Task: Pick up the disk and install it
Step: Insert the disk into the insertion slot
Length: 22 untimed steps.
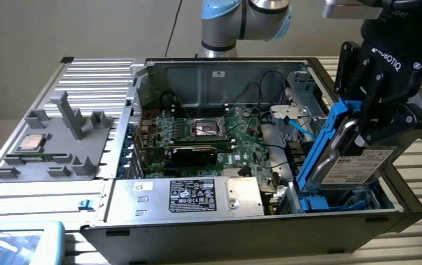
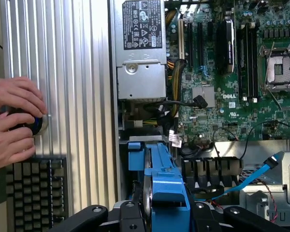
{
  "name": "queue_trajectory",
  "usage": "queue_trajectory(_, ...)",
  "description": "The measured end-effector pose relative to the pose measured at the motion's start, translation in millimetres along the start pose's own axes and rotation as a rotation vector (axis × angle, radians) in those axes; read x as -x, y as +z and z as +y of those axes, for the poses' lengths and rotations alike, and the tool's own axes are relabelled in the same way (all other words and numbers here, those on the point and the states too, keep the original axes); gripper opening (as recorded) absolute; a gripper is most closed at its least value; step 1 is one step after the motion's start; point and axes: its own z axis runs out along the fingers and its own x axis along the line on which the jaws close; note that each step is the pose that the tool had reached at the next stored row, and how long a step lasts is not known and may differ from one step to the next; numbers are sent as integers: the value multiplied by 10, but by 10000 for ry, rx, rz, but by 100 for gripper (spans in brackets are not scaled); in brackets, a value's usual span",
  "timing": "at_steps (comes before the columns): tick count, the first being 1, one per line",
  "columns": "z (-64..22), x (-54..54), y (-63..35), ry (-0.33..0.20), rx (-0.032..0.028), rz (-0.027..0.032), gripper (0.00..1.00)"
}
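Note:
The disk (image 1: 352, 165), a silver-grey drive with a white label in a bright blue carrier, stands on edge and tilted at the exterior view's right. Its lower end sits in the blue drive bay (image 1: 343, 201) at the near right corner of the open computer case (image 1: 241, 223). My black gripper (image 1: 365, 118) is shut on the disk's upper part from above. In the wrist view the blue carrier (image 2: 164, 188) runs between my two black fingers (image 2: 89, 216), with the gripper (image 2: 164, 218) closed around it over the bay.
Inside the case are the motherboard (image 1: 211, 132), a silver power supply with a black label (image 1: 189, 196) and a blue cable (image 1: 299, 130) beside the bay. A grey fixture (image 1: 49, 149) holding a CPU chip stands on the slatted table. A person's hands (image 2: 14, 121) rest beside a keyboard (image 2: 36, 191).

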Motion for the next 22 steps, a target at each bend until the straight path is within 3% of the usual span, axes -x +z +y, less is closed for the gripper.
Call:
queue_trajectory(14,-2,1,49,0,1,-9,37)
queue_trajectory(22,-2,1,59,0,2,-44,37)
